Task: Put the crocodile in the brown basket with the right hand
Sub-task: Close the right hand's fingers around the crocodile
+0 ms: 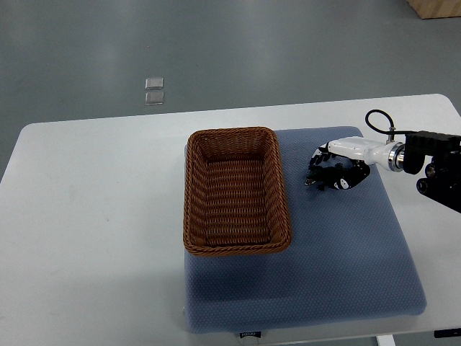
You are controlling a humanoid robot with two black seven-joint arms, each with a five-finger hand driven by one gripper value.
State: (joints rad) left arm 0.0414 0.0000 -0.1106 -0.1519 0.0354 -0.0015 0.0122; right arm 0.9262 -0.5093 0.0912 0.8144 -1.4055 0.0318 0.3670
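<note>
The brown wicker basket (pixel 238 247) lies empty on the blue mat, left of centre. To its right, my right hand (pixel 328 173) comes in from the right edge and sits low over the mat, white on the back with black fingers. Its fingers are curled around a small dark greenish thing, the crocodile (pixel 315 174), which is mostly hidden under the hand. Hand and crocodile are a short way from the basket's right rim, level with its far half. The left arm does not show.
The blue cushioned mat (pixel 346 259) covers the right part of the white table (pixel 94 231). Grey floor lies beyond the table's far edge, with two small clear squares (pixel 154 90) on it. A black cable (pixel 378 119) loops above my wrist.
</note>
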